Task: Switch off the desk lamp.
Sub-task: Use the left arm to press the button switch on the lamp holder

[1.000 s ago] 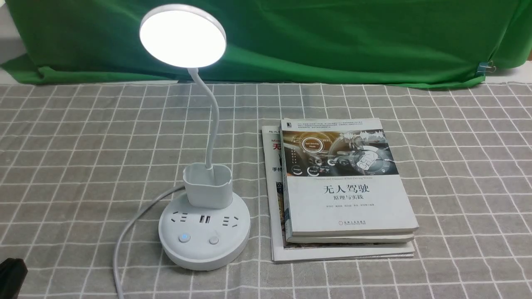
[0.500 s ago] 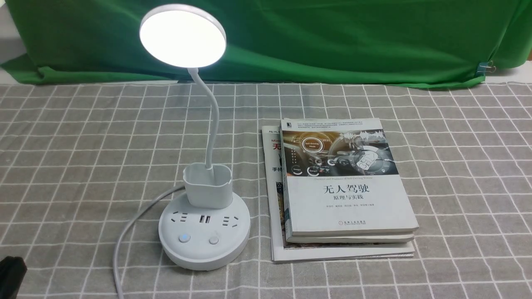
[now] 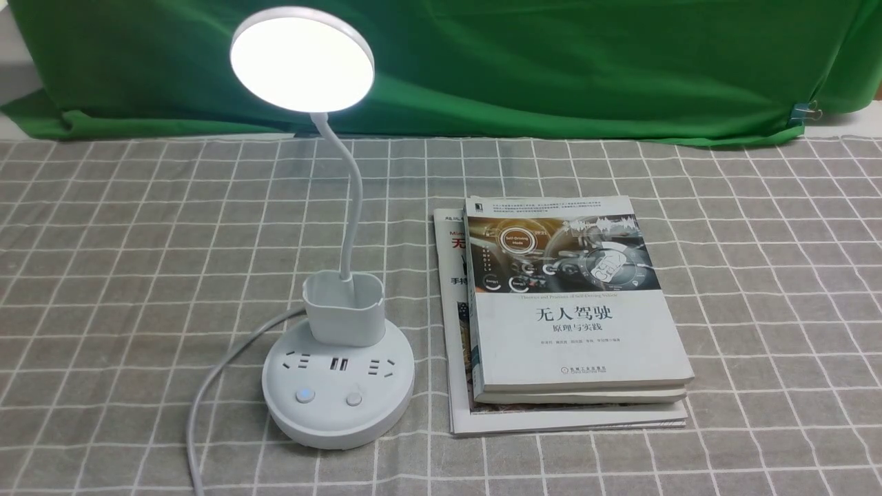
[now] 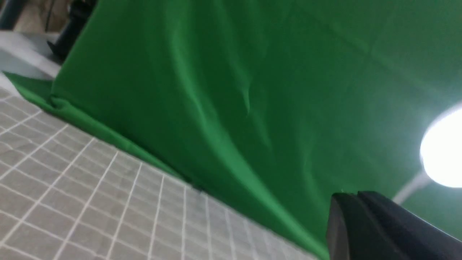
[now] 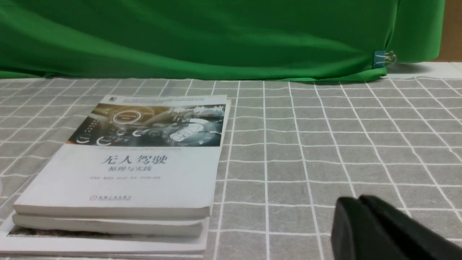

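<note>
The left tool (image 4: 355, 204) has slipped out of the front view's 8 o'clock corner — whether it or the right tool (image 5: 357, 207) is open I cannot tell — so the lamp (image 3: 343, 313), at the counter's (image 3: 758, 275) 7 o'clock, still shines, unpressed.

Lit desk lamp (image 4: 445, 151) before green backdrop (image 4: 231, 90) that meets checked tablecloth (image 4: 72, 187).

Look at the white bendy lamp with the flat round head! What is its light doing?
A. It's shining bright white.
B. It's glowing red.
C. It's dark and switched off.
A: the round disc head of the white plastic desk lamp glows bright white in the front view, so the lamp is on.
</note>
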`<state>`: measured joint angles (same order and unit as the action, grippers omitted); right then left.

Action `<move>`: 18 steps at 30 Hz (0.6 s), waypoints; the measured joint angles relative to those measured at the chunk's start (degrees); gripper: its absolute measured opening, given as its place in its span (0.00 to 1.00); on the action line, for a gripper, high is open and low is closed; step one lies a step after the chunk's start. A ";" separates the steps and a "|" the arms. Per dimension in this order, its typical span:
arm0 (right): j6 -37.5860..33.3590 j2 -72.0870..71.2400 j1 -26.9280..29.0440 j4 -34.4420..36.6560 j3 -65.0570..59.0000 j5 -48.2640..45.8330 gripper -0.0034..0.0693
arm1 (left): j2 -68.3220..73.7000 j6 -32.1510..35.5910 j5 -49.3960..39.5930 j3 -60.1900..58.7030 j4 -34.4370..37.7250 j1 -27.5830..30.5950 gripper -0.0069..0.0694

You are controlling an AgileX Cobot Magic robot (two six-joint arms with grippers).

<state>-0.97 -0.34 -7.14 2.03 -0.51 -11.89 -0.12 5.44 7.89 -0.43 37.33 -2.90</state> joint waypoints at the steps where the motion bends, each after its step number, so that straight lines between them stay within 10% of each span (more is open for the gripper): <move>1: 0.00 0.00 0.00 0.00 0.00 0.00 0.10 | 0.00 0.00 0.00 0.00 -0.01 0.00 0.09; 18: 0.00 0.00 0.00 0.00 0.00 0.00 0.10 | 38.50 -1.05 -42.02 30.47 -18.89 0.00 0.09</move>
<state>-0.97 -0.34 -7.14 2.03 -0.51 -11.89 38.38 4.40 -34.13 30.03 18.43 -2.90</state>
